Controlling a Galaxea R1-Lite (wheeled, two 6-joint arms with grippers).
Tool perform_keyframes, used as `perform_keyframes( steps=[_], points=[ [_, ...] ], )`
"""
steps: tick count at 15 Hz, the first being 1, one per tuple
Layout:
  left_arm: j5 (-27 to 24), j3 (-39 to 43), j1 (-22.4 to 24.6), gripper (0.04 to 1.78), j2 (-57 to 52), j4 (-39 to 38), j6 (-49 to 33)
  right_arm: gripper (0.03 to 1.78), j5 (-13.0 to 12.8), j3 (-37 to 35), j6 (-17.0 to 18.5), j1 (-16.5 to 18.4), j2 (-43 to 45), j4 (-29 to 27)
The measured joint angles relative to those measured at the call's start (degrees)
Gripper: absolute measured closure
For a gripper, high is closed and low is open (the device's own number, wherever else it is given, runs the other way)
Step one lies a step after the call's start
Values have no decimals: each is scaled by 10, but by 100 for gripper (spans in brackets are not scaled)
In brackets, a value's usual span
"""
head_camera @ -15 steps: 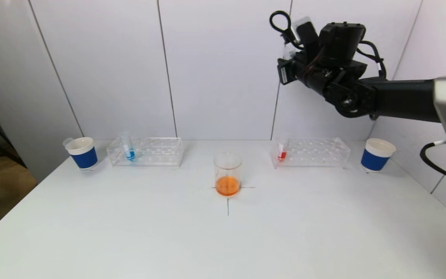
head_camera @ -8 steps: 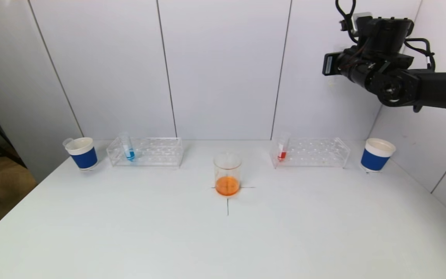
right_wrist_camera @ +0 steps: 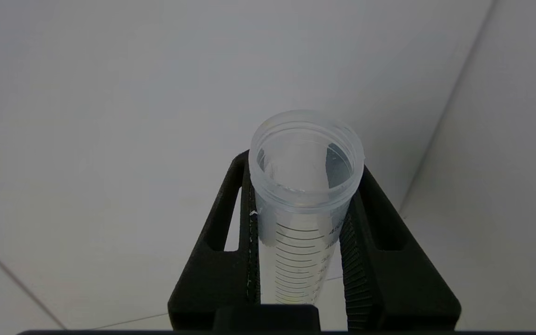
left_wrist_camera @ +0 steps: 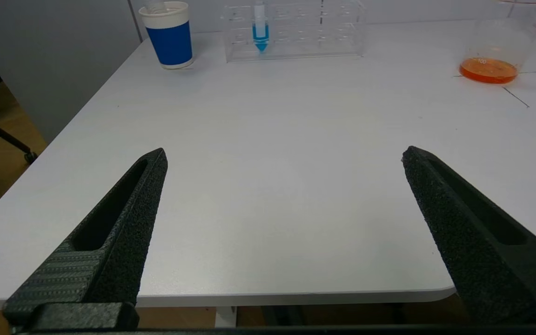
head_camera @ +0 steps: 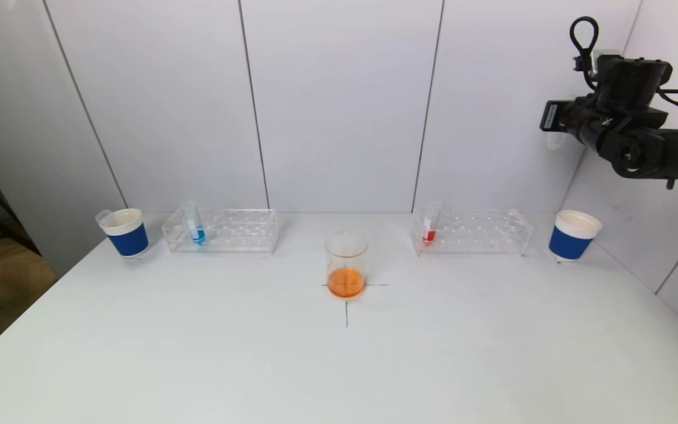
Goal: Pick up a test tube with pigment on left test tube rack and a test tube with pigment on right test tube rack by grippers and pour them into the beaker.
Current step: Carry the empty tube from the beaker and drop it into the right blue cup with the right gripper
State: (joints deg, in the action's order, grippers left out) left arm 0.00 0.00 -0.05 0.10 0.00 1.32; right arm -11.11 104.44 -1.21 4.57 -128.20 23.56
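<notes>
White desk point(head_camera: 198, 353) holds a beaker point(head_camera: 346, 264) of orange liquid between two racks. High above the right cup, the right gripper point(right_wrist_camera: 301, 218) fingers clamp an empty test tube point(right_wrist_camera: 304, 195). The left gripper point(left_wrist_camera: 284, 156) fingers gape wide, empty, near the desk edge.

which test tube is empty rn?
The one clamped in the right pincer, raised near the right wall: the held test tube looks clear inside. The racked tubes hold pigment: blue test tube, red test tube.

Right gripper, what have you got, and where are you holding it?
The right gripper holds an empty clear test tube, pinched just below its open rim. The left gripper holds nothing.
</notes>
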Motion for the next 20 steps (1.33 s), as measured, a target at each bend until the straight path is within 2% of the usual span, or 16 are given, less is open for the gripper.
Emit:
perform_keyframes(
  steps=[4,8,18,20],
  points=[
    [0,0,0,6,0,0,0,127,1,-44,1,42,-20,40],
    [0,0,0,6,0,0,0,127,3,-73,1,68,-48,87],
    [0,0,0,6,0,0,0,127,4,-117,0,83,-94,140],
    [0,0,0,6,0,0,0,127,11,-129,0,83,-98,155]
  ],
)
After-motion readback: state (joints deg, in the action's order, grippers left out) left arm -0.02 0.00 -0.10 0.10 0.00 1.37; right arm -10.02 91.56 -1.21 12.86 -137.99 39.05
